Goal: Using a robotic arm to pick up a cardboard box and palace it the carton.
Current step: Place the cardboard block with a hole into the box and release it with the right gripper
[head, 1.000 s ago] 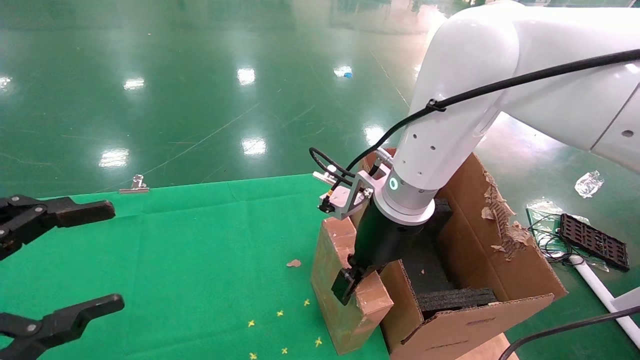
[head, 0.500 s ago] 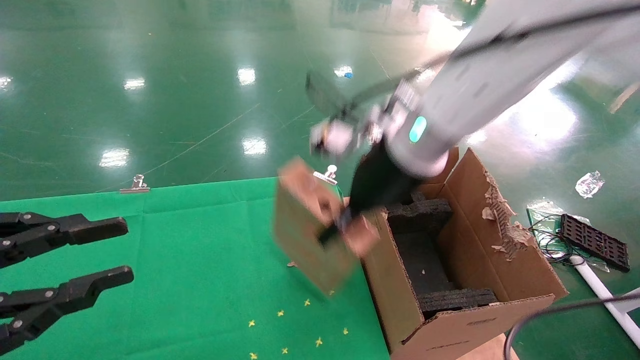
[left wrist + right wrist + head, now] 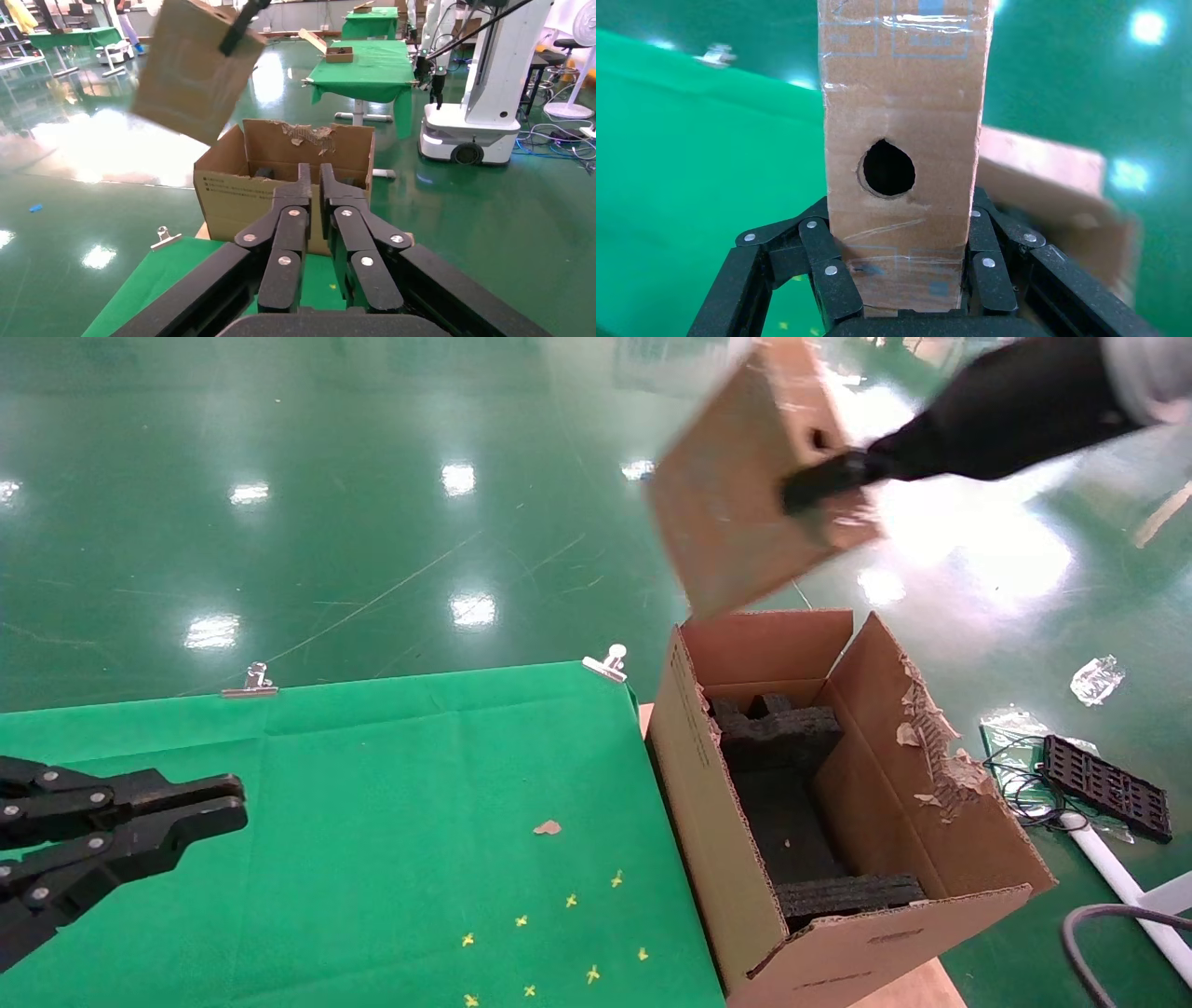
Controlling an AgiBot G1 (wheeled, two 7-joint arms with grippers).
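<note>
The right tool (image 3: 898, 281) is seen clamped on the broad faces of the cardboard box (image 3: 750, 486), which is held tilted in the air above the far end of the carton (image 3: 838, 784). The pick-up can be judged done; lowering the box between the black foam blocks (image 3: 792, 775) and releasing it are left. The box is shown as flat and brown, with clear tape across its faces and a round hole (image 3: 887, 167) in one narrow side. The left tool (image 3: 140, 822) is parked over the tabletop's (image 3: 372, 784) left edge, fingers nearly together, holding nothing.
</note>
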